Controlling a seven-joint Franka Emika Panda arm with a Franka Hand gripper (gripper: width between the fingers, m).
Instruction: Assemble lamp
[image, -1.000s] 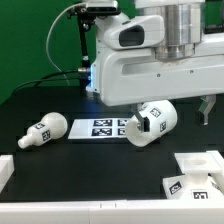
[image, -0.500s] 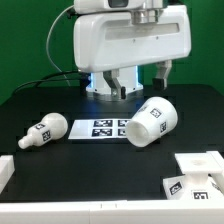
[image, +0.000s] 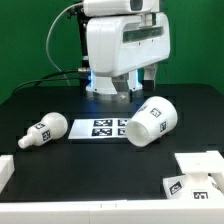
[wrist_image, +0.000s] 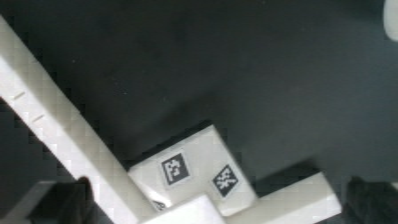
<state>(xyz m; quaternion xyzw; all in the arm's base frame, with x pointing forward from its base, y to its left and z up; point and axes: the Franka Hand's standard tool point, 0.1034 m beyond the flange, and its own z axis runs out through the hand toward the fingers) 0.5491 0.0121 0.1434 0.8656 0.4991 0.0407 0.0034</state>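
The round bulb (image: 42, 130) lies on its side on the black table at the exterior view's left. The cone shade (image: 151, 120) lies on its side right of the middle. The low square base (image: 196, 172) sits at the front right, and its two tags show in the wrist view (wrist_image: 199, 172). My gripper (image: 132, 82) hangs high behind the shade and touches nothing. In the wrist view the gripper (wrist_image: 214, 205) is open and empty, with one dark fingertip (wrist_image: 63, 200) at each side, far apart, and the base well beyond them.
The marker board (image: 100, 128) lies flat between the bulb and the shade. A white rail (image: 100, 212) runs along the table's front edge and shows as a diagonal strip in the wrist view (wrist_image: 45, 100). A green wall and cables stand behind the arm.
The arm has lifted away from the shade and swung toward the exterior view's left and back. The bulb, shade and base have not moved.
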